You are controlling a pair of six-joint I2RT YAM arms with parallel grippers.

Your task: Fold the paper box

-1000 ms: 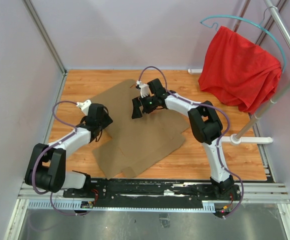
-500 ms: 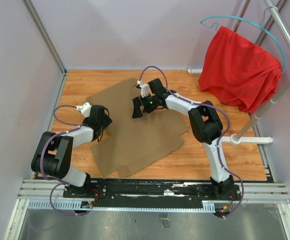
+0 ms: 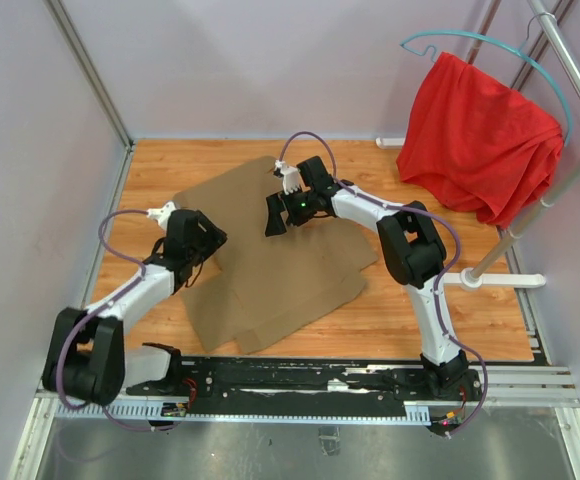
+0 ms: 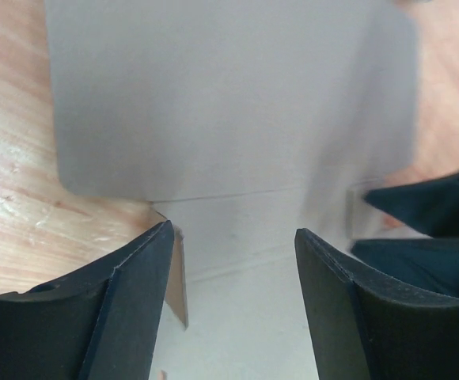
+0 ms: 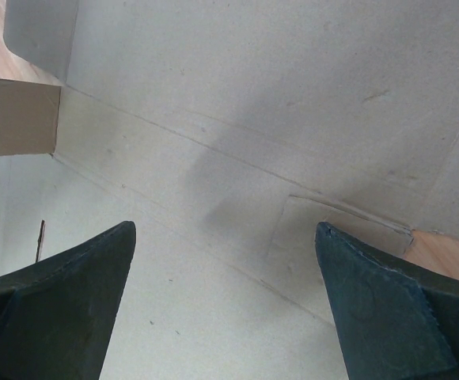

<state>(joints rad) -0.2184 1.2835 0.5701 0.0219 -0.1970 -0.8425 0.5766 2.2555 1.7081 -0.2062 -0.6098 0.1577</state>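
Observation:
The paper box (image 3: 270,270) lies as a large flat brown die-cut sheet with flaps on the wooden floor, in the middle of the top view. My left gripper (image 3: 202,250) is open at the sheet's left edge; in the left wrist view (image 4: 233,237) its jaws stand apart over a flap (image 4: 229,103) and a crease. My right gripper (image 3: 275,215) is open and low over the sheet's upper middle; in the right wrist view (image 5: 225,237) its wide-set jaws frame creases and a cut tab (image 5: 340,229). Neither holds anything.
A red cloth (image 3: 480,135) hangs on a teal hanger (image 3: 490,45) from a white stand (image 3: 560,150) at the right; its base (image 3: 490,280) rests on the floor by the right arm. Grey walls enclose the wooden floor (image 3: 170,165).
The left arm's elbow swung out and back, and its wrist shifted slightly; the left gripper stayed at the sheet's left edge. The right arm and the sheet have not visibly moved.

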